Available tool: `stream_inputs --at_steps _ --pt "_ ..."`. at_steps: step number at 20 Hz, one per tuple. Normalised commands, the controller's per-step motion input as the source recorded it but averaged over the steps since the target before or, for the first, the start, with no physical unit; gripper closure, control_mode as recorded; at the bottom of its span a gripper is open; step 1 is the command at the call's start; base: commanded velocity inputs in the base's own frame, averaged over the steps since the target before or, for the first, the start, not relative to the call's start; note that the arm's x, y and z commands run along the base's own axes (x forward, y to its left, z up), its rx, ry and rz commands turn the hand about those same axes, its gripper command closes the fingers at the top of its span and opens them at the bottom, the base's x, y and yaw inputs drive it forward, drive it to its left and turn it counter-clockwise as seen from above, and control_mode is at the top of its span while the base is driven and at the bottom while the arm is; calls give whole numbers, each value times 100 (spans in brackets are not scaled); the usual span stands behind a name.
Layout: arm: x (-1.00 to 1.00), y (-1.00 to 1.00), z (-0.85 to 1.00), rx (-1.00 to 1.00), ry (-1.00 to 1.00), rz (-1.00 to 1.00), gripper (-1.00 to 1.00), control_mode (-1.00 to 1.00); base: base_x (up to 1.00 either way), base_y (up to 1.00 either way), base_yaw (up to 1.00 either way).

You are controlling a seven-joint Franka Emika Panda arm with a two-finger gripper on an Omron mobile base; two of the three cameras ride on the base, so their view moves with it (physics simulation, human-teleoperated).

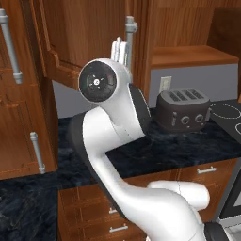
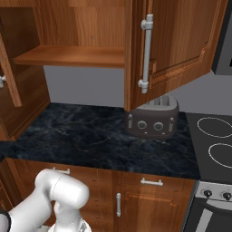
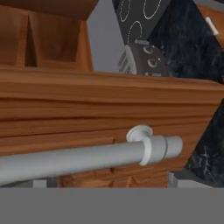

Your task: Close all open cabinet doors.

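— Where does the open cabinet door [image 2: 174, 47] hang?
— Swung out above the toaster [image 2: 152, 118], hiding its top in the right base view; grey bar handle [image 2: 146, 53] upright along the free edge, open shelf [image 2: 72, 55] left of it.
— And the gripper [image 1: 119, 51]?
— Raised well to the left of the toaster, right at the left cabinet door's handle, mostly hidden behind the arm's wrist.
— Fingers clenched or released?
— Released; handle lies close across the hand view, tips wide apart at the bottom edge
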Motion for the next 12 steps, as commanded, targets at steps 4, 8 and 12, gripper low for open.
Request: stream_inputs --at_steps 4,8,12 --pt "41 -38 -7 0 3 -22 -100 -100 0 0 0" --pt "47 -33 -4 0 3 -20 -100 -100 0 0 0" --pt "46 -35 -3 0 6 -20 -100 -100 0 0 0"
